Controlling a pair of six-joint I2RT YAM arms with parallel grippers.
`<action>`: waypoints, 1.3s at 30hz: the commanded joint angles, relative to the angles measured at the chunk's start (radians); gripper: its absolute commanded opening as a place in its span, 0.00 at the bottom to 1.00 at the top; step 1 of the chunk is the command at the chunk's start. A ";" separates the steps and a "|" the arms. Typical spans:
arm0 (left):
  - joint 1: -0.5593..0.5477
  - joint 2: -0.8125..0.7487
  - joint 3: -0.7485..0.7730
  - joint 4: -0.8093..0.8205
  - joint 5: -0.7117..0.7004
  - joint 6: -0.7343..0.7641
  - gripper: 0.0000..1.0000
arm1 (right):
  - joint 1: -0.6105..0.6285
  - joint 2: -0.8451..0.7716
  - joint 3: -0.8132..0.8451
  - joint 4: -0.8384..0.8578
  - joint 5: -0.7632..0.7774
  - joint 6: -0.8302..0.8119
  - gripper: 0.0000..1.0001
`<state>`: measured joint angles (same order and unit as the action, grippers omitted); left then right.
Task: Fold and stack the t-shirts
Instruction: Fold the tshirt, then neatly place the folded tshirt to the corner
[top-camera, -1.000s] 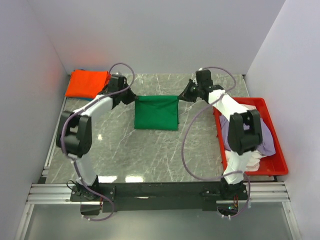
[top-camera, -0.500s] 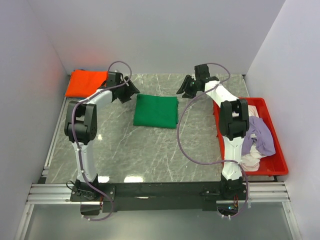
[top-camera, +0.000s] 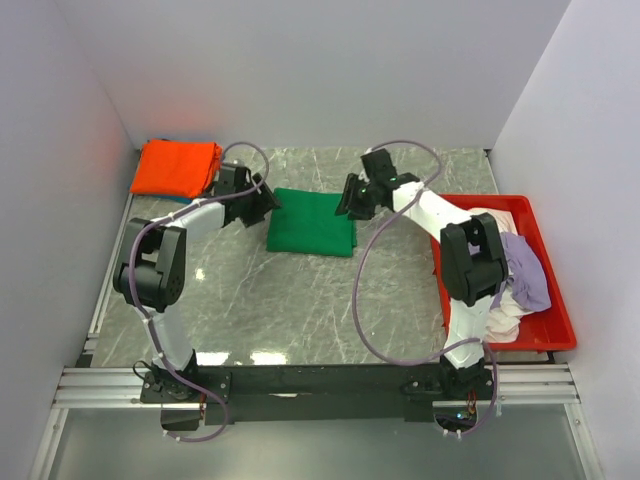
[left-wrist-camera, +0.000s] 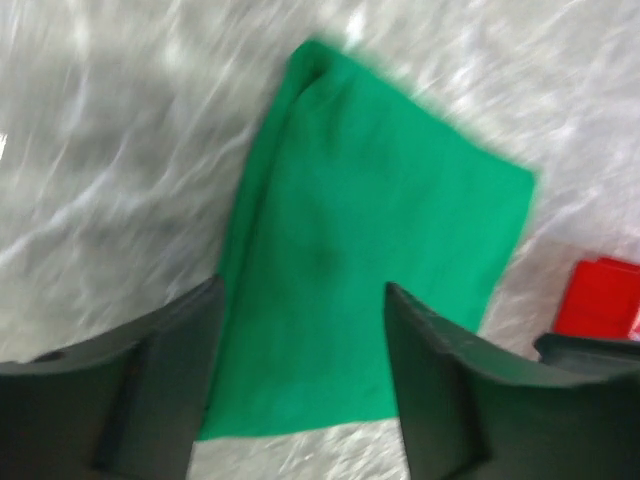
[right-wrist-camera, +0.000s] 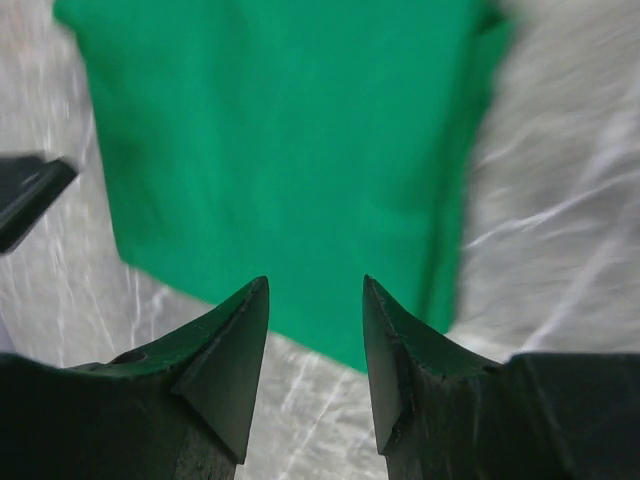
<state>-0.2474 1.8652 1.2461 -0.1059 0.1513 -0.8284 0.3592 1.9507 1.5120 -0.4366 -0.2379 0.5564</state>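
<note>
A bright green t-shirt (top-camera: 311, 221) lies folded into a flat rectangle in the middle of the table, toward the back. My left gripper (top-camera: 268, 197) hovers open at its far left corner. In the left wrist view the green t-shirt (left-wrist-camera: 370, 270) shows between the spread fingers (left-wrist-camera: 170, 370), not gripped. My right gripper (top-camera: 347, 200) hangs open at the far right corner, and its wrist view shows the green cloth (right-wrist-camera: 290, 130) beyond the parted fingertips (right-wrist-camera: 245, 330). An orange t-shirt (top-camera: 178, 167) lies folded at the back left. Lilac (top-camera: 525, 270) and white (top-camera: 495, 310) t-shirts lie crumpled in the tray.
A red plastic tray (top-camera: 548, 335) stands along the right edge of the marble table (top-camera: 300, 310), and the right arm's upper link reaches over it. White walls close in the left, back and right sides. A black rail holds both arm bases at the near edge.
Both grippers opened and let go of the green t-shirt's far corners. They pulled back, then came in again low over its far edge. The shirt now lies flat.
</note>
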 joint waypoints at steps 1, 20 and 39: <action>0.003 -0.040 -0.040 0.017 -0.003 0.041 0.73 | 0.043 -0.045 -0.045 0.061 0.031 -0.003 0.49; 0.003 0.193 0.182 -0.167 0.053 0.152 0.69 | 0.015 0.082 -0.081 0.068 0.052 -0.049 0.47; -0.079 0.314 0.294 -0.316 -0.200 0.172 0.02 | 0.015 -0.131 -0.211 0.105 0.069 -0.030 0.46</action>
<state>-0.3161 2.1212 1.5005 -0.3077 0.0620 -0.6971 0.3645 1.9396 1.3354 -0.3733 -0.1894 0.5266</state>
